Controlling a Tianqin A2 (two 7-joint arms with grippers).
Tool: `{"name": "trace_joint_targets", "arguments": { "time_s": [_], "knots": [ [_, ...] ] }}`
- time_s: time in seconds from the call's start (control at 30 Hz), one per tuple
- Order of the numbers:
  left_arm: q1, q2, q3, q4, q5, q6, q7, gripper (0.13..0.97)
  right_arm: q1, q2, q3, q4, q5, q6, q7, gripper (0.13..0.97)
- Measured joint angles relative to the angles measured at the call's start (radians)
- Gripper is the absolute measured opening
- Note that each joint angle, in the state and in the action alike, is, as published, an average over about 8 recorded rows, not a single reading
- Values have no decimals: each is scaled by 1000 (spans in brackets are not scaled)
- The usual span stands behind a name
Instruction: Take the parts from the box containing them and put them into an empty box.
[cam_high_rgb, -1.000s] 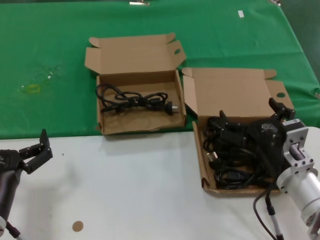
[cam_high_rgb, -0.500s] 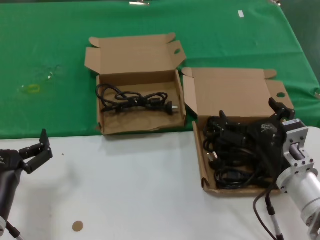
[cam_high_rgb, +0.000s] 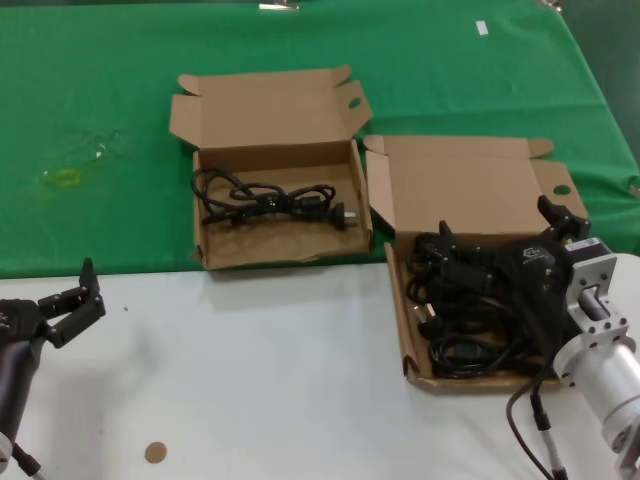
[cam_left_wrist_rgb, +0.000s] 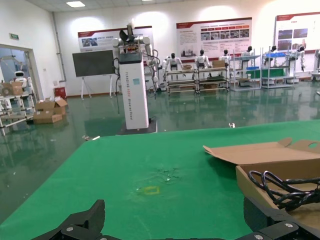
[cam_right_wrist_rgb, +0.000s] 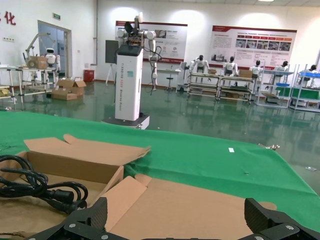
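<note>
the left arm sits low at the robot's left side, its black two-fingered left gripper (cam_high_rgb: 78, 300) pointing forward with the fingers spread apart and nothing between them. the right arm, with a silver cylindrical wrist (cam_high_rgb: 600, 350), reaches forward at the robot's right; its black right gripper (cam_high_rgb: 500, 240) hangs with its two fingers spread wide, one fingertip (cam_high_rgb: 447, 234) toward the middle, the other farther right.

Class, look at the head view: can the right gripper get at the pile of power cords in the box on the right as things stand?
Probably yes. The right gripper hangs open directly over the power cords, the box has its lid folded back, and nothing lies between fingers and cords.
</note>
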Motion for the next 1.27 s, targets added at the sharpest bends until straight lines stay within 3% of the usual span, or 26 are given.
{"name": "trace_joint_targets", "arguments": {
  "time_s": [1.27],
  "knots": [
    [0, 0, 0, 0, 0, 0, 0, 966, 0, 0, 0, 0, 0, 0, 0, 966]
  ]
}}
